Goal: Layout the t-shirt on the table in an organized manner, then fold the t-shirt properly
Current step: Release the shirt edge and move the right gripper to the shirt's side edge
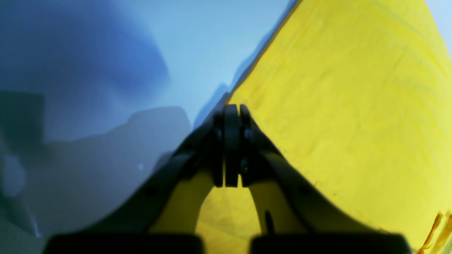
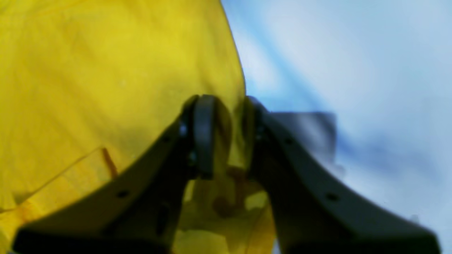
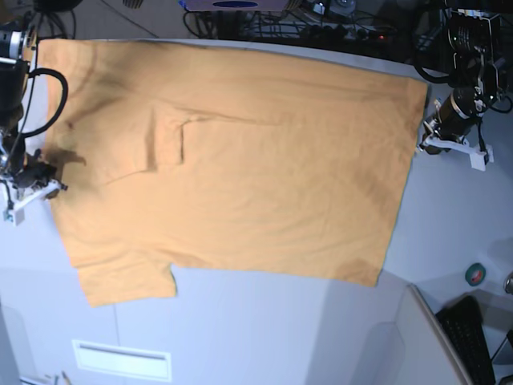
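With the left gripper [image 1: 232,110] shut but empty near the t-shirt [image 3: 240,176] edge at frame right and the right gripper [image 2: 226,106] only part-closed around cloth at frame left, a slip from the looser jaws could be caused by pulling.

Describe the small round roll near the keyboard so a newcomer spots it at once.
Start at the orange t-shirt spread across the pale table. Go past its edge toward the base view's lower right corner, just above the black keyboard. There lies a small round dark green roll, the only ring-shaped thing there.
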Robot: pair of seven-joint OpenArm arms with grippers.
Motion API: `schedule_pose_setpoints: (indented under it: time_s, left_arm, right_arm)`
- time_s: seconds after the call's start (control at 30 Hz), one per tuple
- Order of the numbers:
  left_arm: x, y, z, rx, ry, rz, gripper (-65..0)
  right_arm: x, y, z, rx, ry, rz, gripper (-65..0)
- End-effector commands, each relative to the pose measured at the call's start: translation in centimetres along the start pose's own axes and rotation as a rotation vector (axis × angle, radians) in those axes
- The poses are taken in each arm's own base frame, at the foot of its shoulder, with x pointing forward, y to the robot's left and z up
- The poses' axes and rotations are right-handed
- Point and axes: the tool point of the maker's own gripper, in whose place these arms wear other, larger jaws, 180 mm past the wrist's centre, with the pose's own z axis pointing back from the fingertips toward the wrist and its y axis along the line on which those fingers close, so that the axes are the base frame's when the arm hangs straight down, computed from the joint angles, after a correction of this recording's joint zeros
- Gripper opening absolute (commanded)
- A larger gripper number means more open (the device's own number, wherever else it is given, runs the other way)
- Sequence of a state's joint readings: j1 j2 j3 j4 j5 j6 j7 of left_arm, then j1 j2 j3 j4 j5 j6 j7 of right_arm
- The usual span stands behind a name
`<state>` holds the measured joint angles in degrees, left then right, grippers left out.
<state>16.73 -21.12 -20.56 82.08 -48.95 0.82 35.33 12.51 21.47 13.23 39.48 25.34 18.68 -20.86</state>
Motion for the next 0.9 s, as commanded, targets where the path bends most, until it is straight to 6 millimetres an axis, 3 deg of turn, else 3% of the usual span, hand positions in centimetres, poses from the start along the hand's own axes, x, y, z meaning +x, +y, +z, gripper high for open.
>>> schedule_pose_setpoints:
  time_s: [0.0, 0.07, 0.3, 0.47, 0.67, 0.87]
  left_arm:
    - [1.6, -0.2, 0.3, -0.012, -0.040, -0.015, -65.0]
    - [1.6, -0.2, 0.3, -0.011, -0.041, -0.015, -65.0]
    - [1.6, -0.3, 0.3, -0.013, -0.041, -0.016, -65.0]
    - [1.7, -0.2, 0.3, -0.012, -0.042, -0.015, -65.0]
    - [1.7, -0.2, 0.3, -0.012, -0.042, -0.015, -65.0]
    - [1.7, -0.2, 0.3, -0.012, -0.042, -0.015, -65.0]
  right_arm:
    - [1.3, -0.6, 0.4, -0.008, -0.016, 0.004, -60.8]
    - [1.5, -0.5, 0.4, -0.008, -0.027, 0.001, -65.0]
    - [3.2, 0.3, 1.0, 0.006, -0.072, 0.029, -65.0]
    - [3.5, 3.0, 3.5, 0.046, -0.076, 0.111, -65.0]
    - [2.4, 5.1, 7.7, 0.060, -0.086, 0.079, -65.0]
    - [-0.4, 7.0, 9.1, 0.083, -0.015, 0.099, -65.0]
